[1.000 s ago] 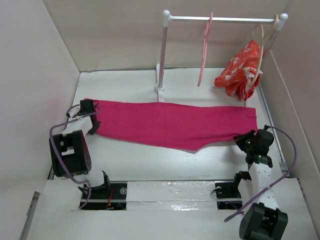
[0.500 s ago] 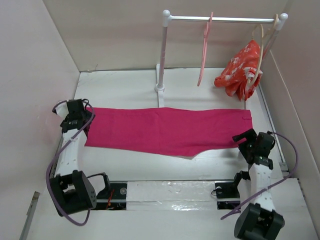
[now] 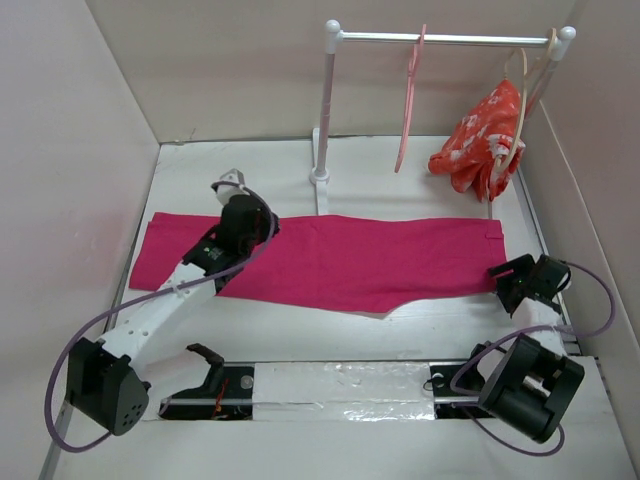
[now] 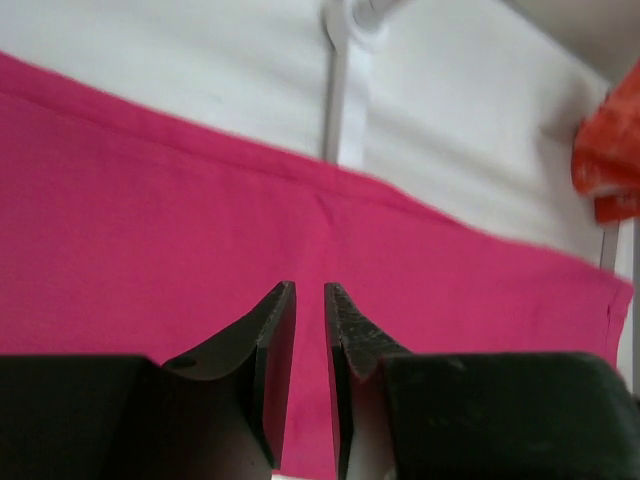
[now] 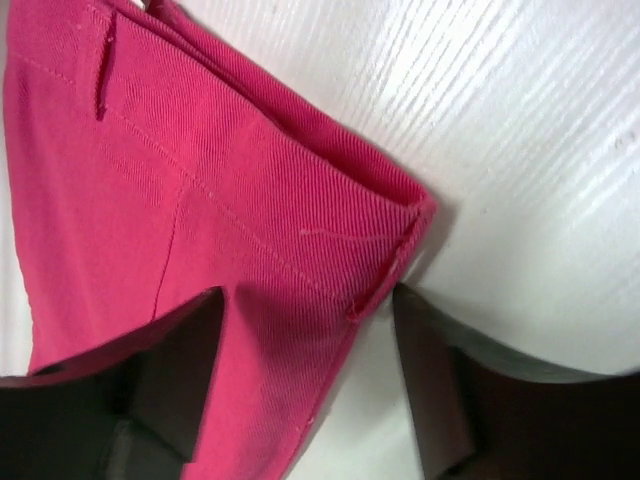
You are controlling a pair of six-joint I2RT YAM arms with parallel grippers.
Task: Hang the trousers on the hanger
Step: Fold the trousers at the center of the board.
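Trousers (image 3: 350, 260) are laid flat and full length across the table (image 3: 250, 170), waist end to the right, leg ends to the left. The hanger (image 3: 408, 100) is hung on the rail (image 3: 440, 39) at the back, well apart from the trousers, with nothing on it. A floral garment (image 3: 480, 135) is hung further right on the same rail.

Step in hand, as judged: the cloth is being taken up, and nothing has been lifted or threaded yet. The task is judged to be at an early stage.

Right gripper (image 5: 308, 300): jaws spread wide, low over the table at the waist end. The hemmed waist corner lies between the two fingers and is not pinched. Whether the fingers (image 5: 180, 370) touch the cloth cannot be told.

Left gripper (image 4: 308, 296): jaws nearly pressed together, only a thin slit left, nothing held. It is set above the middle of the trousers and pointed toward the rack post (image 4: 338, 100). Contact with the cloth is not shown.

Next move, as judged: the right jaws need to be closed on the waist corner. The left jaws need to be opened and lowered before any pinch can be made. After that the trousers would have to be raised and carried to the hanger. Soft cloth is likely to sag and slip if only one layer is caught.
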